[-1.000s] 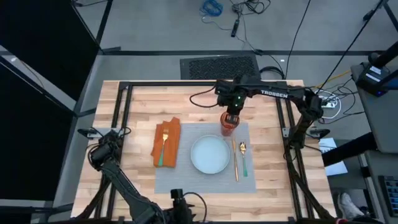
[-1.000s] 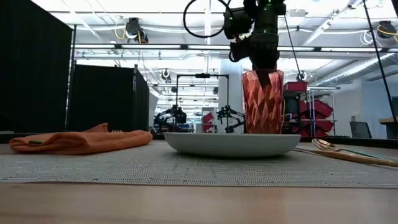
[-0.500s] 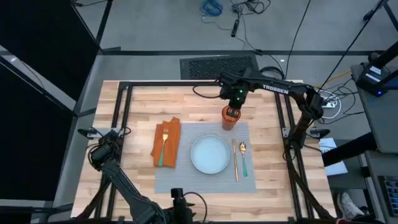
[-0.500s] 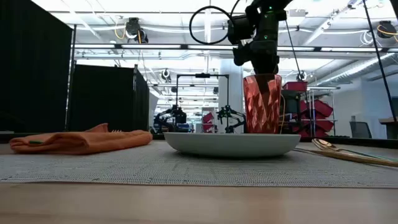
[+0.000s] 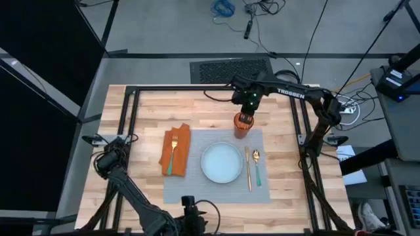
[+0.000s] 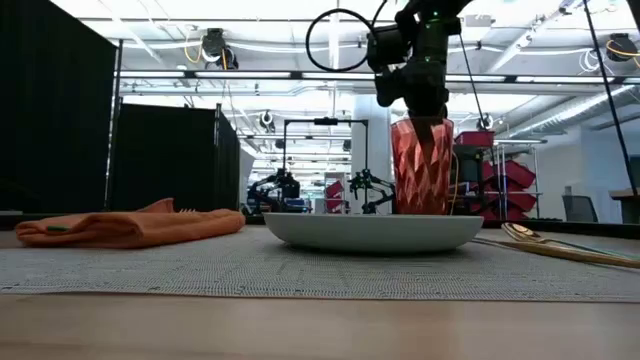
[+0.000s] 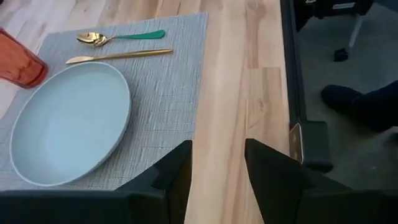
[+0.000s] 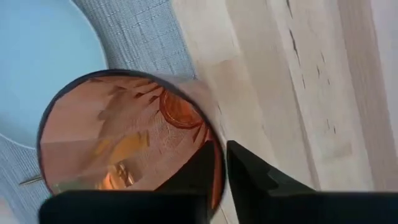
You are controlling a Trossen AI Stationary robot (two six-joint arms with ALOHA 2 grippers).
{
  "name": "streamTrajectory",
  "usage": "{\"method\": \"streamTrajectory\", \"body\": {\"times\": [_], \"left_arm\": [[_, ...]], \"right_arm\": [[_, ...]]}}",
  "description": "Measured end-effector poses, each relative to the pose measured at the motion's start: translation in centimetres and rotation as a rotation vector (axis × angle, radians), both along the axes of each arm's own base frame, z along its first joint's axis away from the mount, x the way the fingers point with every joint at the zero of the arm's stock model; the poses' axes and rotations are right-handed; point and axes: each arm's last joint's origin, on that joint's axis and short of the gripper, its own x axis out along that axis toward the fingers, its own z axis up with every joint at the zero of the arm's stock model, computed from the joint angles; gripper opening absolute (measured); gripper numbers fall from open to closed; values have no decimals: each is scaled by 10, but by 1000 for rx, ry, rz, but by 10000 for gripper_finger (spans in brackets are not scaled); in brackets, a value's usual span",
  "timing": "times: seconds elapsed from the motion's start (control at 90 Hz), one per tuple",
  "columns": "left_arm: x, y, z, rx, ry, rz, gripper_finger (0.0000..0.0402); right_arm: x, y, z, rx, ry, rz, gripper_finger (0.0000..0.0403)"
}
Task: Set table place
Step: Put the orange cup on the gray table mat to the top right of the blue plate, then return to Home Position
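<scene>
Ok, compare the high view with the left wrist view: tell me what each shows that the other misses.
Only the high view: the orange cloth napkin with a gold fork on it, and the right fingers pinching the rim of the red faceted glass tumbler.

Only the left wrist view: the left fingers, open over the table edge.

Both: tumbler, round pale blue plate, gold knife, green-handled gold spoon, grey woven placemat.

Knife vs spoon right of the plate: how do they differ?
The knife is all gold; the spoon has a gold bowl and a green handle. The knife lies next to the plate; the spoon lies outside the knife. Both rest flat and roughly parallel on the grey placemat.
</scene>
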Motion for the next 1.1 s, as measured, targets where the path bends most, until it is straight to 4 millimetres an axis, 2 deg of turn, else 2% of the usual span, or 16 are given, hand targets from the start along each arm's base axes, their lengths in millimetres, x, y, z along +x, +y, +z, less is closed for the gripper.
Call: {"method": "streamTrajectory", "body": {"times": [0.222,0.644,0.8,0.922,1.011,1.1], "left_arm": [[1,1,0,4,1,-3,134],[1,1,0,4,1,0,134],[4,4,0,4,2,9,134],[2,14,4,31,36,33,134],[-5,30,17,58,58,106,134],[-18,51,38,109,40,208,134]], "right_arm": [[-2,1,3,0,-3,-14,72],[-19,10,33,-41,-91,-46,100],[-35,19,56,-66,-158,-77,116],[-54,31,81,-100,-255,-110,127],[-72,44,101,-129,-340,-129,131],[-92,58,121,-160,-431,-158,132]]}}
